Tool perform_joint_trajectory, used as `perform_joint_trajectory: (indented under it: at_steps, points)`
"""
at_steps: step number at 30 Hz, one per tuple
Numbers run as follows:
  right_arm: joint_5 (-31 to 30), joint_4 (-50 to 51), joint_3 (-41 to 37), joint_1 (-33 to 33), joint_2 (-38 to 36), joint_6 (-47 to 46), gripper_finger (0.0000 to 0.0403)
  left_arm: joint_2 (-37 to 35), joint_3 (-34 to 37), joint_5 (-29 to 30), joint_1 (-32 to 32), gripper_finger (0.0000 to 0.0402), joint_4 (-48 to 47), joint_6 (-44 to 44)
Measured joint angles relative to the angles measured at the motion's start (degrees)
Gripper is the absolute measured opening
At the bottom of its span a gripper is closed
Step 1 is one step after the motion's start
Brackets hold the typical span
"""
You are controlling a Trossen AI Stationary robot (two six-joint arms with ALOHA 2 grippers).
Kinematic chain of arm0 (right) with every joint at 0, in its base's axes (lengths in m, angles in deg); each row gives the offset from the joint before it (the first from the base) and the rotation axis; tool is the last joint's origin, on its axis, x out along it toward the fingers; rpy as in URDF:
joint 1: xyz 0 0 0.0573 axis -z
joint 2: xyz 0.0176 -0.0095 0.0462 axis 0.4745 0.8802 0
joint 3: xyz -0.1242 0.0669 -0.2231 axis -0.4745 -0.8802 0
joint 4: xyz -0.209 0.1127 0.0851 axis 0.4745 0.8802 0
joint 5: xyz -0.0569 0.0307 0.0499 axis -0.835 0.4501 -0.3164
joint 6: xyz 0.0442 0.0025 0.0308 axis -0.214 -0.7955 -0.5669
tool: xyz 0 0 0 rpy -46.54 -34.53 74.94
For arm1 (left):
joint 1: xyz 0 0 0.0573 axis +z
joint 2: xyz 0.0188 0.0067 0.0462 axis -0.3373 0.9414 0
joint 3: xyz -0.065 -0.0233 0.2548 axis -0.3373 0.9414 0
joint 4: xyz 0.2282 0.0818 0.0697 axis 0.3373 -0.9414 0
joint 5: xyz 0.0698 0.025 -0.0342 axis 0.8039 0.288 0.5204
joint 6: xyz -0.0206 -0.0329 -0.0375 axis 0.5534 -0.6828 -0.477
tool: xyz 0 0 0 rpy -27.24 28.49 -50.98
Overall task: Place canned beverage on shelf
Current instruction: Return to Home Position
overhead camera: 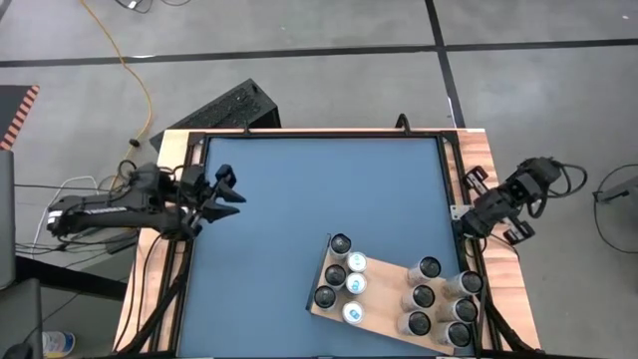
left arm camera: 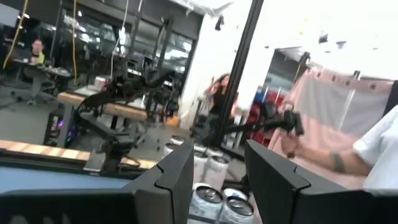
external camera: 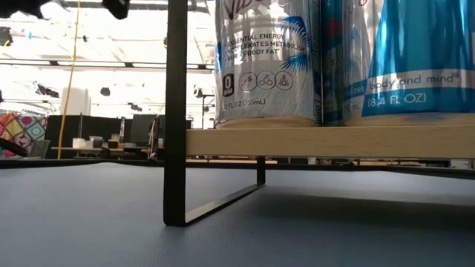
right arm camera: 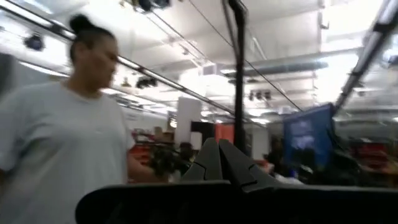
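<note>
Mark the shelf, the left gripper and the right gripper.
shelf [overhead camera: 387,291]: high view, bare wood near the board's middle.
left gripper [overhead camera: 235,193]: high view, the gap between its open jaws.
right gripper [right arm camera: 217,144]: right wrist view, where its shut jaws meet.

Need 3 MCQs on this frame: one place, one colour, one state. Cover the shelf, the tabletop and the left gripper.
1. In the high view, where on the table is the shelf?
A) lower right
B) centre
C) upper left

2. What colour is the tabletop?
A) red
B) blue-grey
C) white

3. What state is the left gripper in?
A) shut tight
B) out of view
C) open, empty

Key:
1 A: the board lies by the table's lower-right corner.
2 B: the surface inside the frame is blue-grey.
3 C: its fingers stand apart near the left edge, with nothing between them.

The right gripper waits shut at the right edge.
</note>
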Motion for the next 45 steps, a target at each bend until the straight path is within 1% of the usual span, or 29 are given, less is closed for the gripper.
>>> perform_joint_trajectory:
  at_steps: [3,5,7,9,14,16,18,20,22,24,27,28,32,34,36,37,39,40,42,45]
  points:
    - [0.5,2.4,0.3,-0.2,-0.1,0.1,0.0,-3.7,4.2,4.3,-2.3,0.0128,2.0,0.3]
    - [0.3,4.5,-0.1,-0.1,-0.1,-0.7,0.0,-5.8,6.5,9.1,-4.0,0.0128,2.0,1.7]
    - [0.0,3.9,-0.1,-0.1,-0.2,-0.7,0.0,-7.2,8.7,15.3,-5.5,0.0128,2.0,2.0]
    - [-0.1,3.5,0.2,-0.1,-0.1,-0.6,0.0,-8.1,10.6,18.8,-6.9,0.0128,2.0,2.0]
    - [-1.9,7.5,0.1,0.0,-0.1,1.0,0.0,-9.1,14.4,19.3,-9.9,0.0128,2.4,1.2]
    - [-5.1,9.2,-0.4,-0.1,-0.1,1.0,0.0,-9.0,15.6,19.4,-10.8,0.0128,2.6,0.6]
    - [-9.7,10.0,-1.5,0.0,-0.1,0.8,0.0,-9.0,16.4,20.7,-11.7,0.0128,2.4,0.5]
    - [-13.2,8.9,-2.9,0.0,-0.2,0.8,0.0,-9.0,16.7,23.1,-12.7,0.0128,2.2,1.1]
    - [-15.2,7.0,-5.0,0.0,-0.2,0.8,0.0,-9.0,16.8,25.1,-13.5,0.0128,2.4,2.8]
    - [-15.3,6.7,-7.2,0.0,-0.1,0.6,0.0,-9.0,16.8,25.9,-14.2,0.0128,2.4,4.3]
    - [-15.2,1.9,-11.1,0.0,-0.2,-1.4,0.0,-9.0,16.8,26.3,-15.0,0.0128,2.8,4.6]
    - [-15.3,-0.1,-12.5,0.0,-0.2,-2.0,0.0,-9.0,16.8,25.7,-15.3,0.0128,3.0,4.6]
    - [-15.2,-6.3,-18.9,0.0,-0.2,-2.3,0.0,-9.0,16.8,18.7,-16.6,0.0128,2.9,4.1]
    - [-15.2,-10.4,-22.2,0.0,-0.1,-2.0,0.0,-9.0,16.8,18.5,-17.4,0.0128,2.8,4.5]
    - [-15.2,-16.0,-25.4,0.0,-0.2,-2.0,0.0,-9.5,16.9,20.6,-17.7,0.0128,0.2,6.1]
    - [-15.3,-18.5,-26.8,0.0,-0.1,-1.9,0.0,-10.0,17.7,23.2,-17.8,0.0128,-0.4,5.8]
    - [-15.3,-18.2,-26.8,0.0,-0.1,-2.1,0.0,-10.9,20.2,29.3,-17.7,0.0128,1.4,3.1]
    - [-15.2,-17.8,-26.8,0.0,0.0,-2.1,0.0,-11.6,21.8,30.5,-17.6,0.0128,3.3,2.2]
    - [-15.2,-17.1,-26.8,0.0,0.0,-2.2,0.0,-13.8,23.9,29.3,-17.7,0.0128,4.8,0.9]
    - [-15.1,-16.9,-26.8,0.0,0.0,-2.2,0.0,-17.3,23.8,28.1,-17.7,0.0128,0.7,0.4]
